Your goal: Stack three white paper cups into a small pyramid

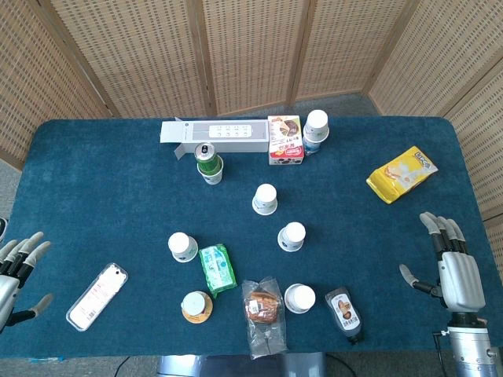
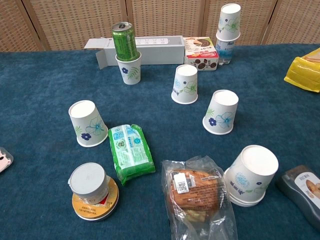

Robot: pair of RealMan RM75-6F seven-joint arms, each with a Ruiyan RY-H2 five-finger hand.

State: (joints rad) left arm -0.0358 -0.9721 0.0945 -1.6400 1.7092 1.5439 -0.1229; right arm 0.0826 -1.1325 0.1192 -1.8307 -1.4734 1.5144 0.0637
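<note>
Showing: blue table (image 1: 94, 181) with scattered items; both hands at its near corners, well apart from the cups
Left hand (image 1: 17, 271): at the near left corner; fingers spread, holding nothing; seen in the head view only
Right hand (image 1: 452, 263): at the near right corner; fingers apart and level, holding nothing; seen in the head view only
Centre cup (image 2: 185, 84): upside down at mid-table; standing alone
Right cup (image 2: 220, 112): upside down, just nearer than the centre cup; apart from it
Left cup (image 2: 87, 123): upside down, left of centre; just beside the green pack (image 2: 131, 153)
Near cup (image 2: 251, 175): upside down stacked on other cups near the near edge; between the bread bag (image 2: 196, 192) and the dark bottle (image 2: 305, 192)
Can cup (image 2: 129, 67): upright toward the far edge; green can (image 2: 124, 41) standing in it
Far cup (image 2: 229, 22): upside down over a bottle, beside the cookie box (image 2: 201, 53)
Far edge: long grey box (image 2: 150, 49) lying open-ended
Right side: yellow bag (image 1: 401, 173)
Near left: white pack (image 1: 97, 295); grey-lidded tin (image 2: 92, 191)
</note>
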